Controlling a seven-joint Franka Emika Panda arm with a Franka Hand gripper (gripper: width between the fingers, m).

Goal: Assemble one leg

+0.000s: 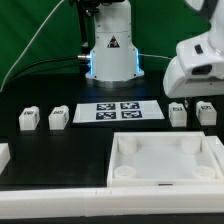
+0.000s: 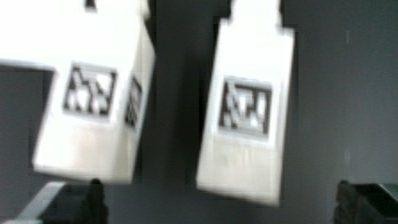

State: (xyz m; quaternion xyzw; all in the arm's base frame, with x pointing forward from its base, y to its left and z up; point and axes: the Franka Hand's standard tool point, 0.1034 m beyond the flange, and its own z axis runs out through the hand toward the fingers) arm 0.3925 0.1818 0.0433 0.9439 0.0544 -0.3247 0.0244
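Note:
My gripper (image 1: 197, 90) hangs over the two legs on the exterior view's right, one leg (image 1: 178, 114) and its neighbour (image 1: 207, 112). Both are small white posts with black-and-white tags. In the wrist view the gripper (image 2: 228, 205) is open and empty, with its dark fingertips (image 2: 79, 200) wide apart. One leg (image 2: 249, 110) lies in line with the gap between them, still beyond the tips. The other leg (image 2: 98, 95) lies beside it, toward one finger. Two more legs (image 1: 28, 119) (image 1: 57, 117) stand on the exterior view's left.
The marker board (image 1: 120, 110) lies in the middle, in front of the robot base (image 1: 110, 55). The large white panel with raised rim (image 1: 165, 178) lies at the front right. A white part (image 1: 3, 155) shows at the left edge.

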